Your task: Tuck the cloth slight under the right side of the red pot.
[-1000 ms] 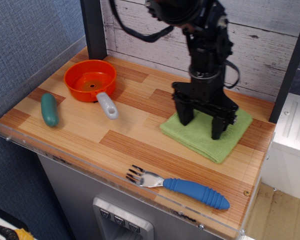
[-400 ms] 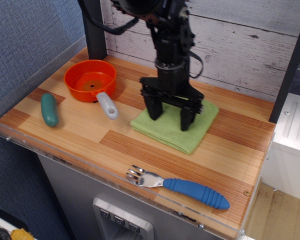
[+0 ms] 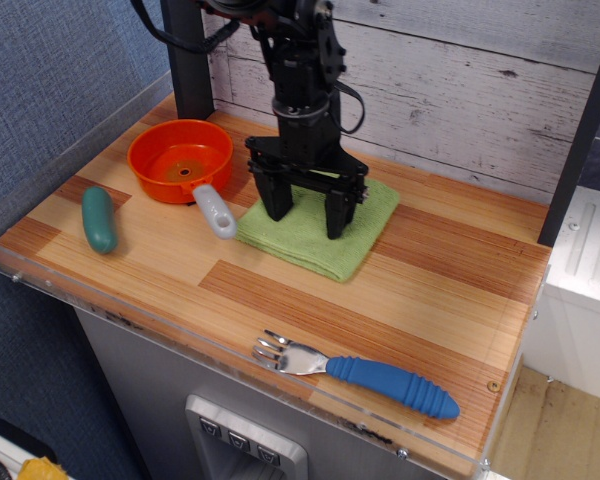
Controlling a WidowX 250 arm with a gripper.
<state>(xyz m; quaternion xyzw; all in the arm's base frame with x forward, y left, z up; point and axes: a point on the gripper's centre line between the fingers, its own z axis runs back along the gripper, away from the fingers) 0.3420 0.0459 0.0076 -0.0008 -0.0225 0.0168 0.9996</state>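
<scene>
The light-green cloth (image 3: 325,250) lies flat on the wooden table, just right of the red pot (image 3: 180,160). The cloth's left corner is next to the tip of the pot's grey handle (image 3: 215,212); I cannot tell whether they touch. My gripper (image 3: 306,220) points straight down with its jaws spread wide. Both black fingertips (image 3: 278,208) press on top of the cloth, and nothing is clamped between them. The pot stands upright and empty at the back left, and no part of the cloth is under it.
A teal pickle-shaped toy (image 3: 99,219) lies at the left edge. A fork with a blue handle (image 3: 370,377) lies near the front edge. A black post (image 3: 187,60) stands behind the pot. A clear acrylic rim (image 3: 130,320) borders the table's front and left.
My gripper has slid left across the table with its fingertips on the cloth. The cloth has moved with it, from the right side to beside the pot's handle. The pot has not moved.
</scene>
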